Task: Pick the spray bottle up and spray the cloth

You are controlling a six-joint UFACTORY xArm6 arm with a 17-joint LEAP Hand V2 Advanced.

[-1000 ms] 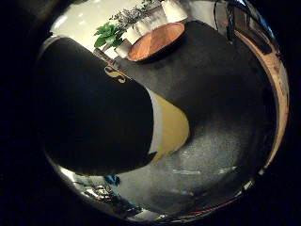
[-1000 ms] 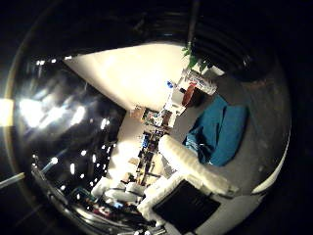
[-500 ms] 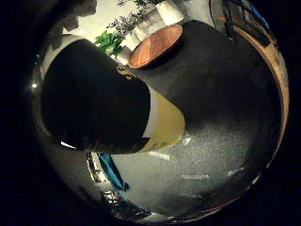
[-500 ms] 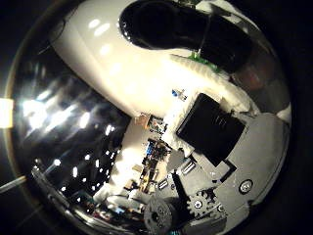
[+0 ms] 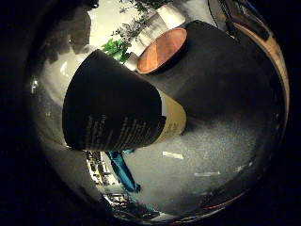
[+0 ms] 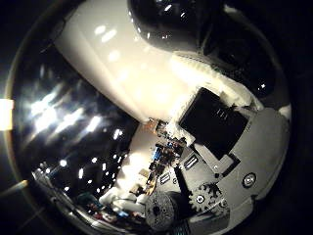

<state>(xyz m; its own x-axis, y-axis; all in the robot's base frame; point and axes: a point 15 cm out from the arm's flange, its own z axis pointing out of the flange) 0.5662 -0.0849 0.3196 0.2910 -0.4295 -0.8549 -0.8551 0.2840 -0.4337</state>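
Observation:
The spray bottle has a dark body with a cream-yellow band at one end. It lies close across my palm and fills much of the little finger side view, held off the grey surface. A glossy black rounded part, probably the bottle's head, shows in the thumb side view. My right hand has a white and black finger with gears curled in beside it. A strip of the teal cloth lies on the grey surface beyond the bottle, mostly hidden.
A round wooden dish stands on a dark mat, with a green plant and a white container behind it. A wooden edge bounds the far side. Cluttered shelves are far off.
A finger has curled into the thumb side view, hiding the cloth seen there a second ago. The whole view has turned; the bottle stays against my palm.

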